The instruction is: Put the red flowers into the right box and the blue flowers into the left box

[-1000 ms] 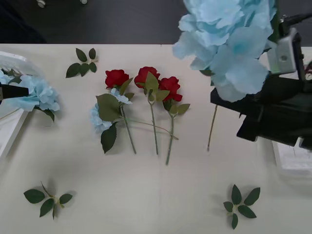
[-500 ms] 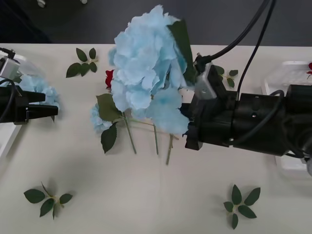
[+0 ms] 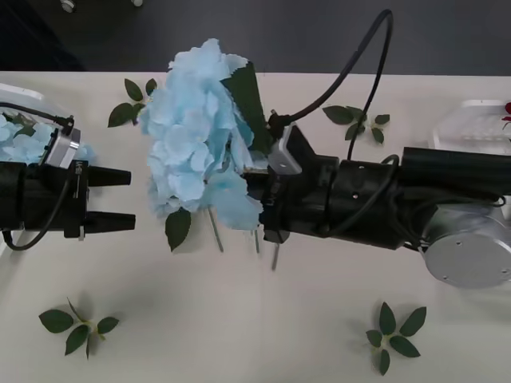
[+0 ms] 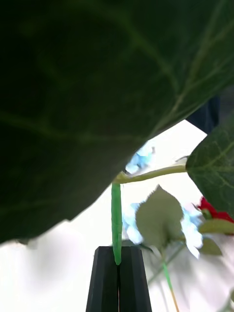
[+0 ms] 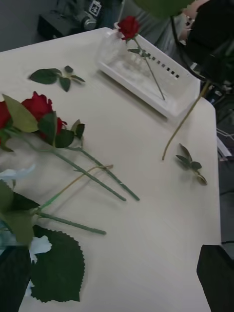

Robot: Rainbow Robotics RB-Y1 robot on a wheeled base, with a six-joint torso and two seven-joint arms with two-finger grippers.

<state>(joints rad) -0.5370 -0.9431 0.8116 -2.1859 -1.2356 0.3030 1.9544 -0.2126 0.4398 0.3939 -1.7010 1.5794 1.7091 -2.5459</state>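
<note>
The blue flower [image 3: 198, 132] rides high over the middle of the tabletop [image 3: 255, 319], its fluffy head toward the left, its stem [image 4: 116, 222] hanging down below the right gripper. The right gripper [image 4: 119, 278] is clamped tight on that stem. The left gripper [image 3: 108, 198] hovers just left of the bloom, fingers spread. Blue flowers lie behind it at the left box [image 3: 20, 94]. The right box [image 5: 146, 80] holds one red rose [image 5: 128, 26]. More roses [image 5: 41, 109] lie on the tabletop.
</note>
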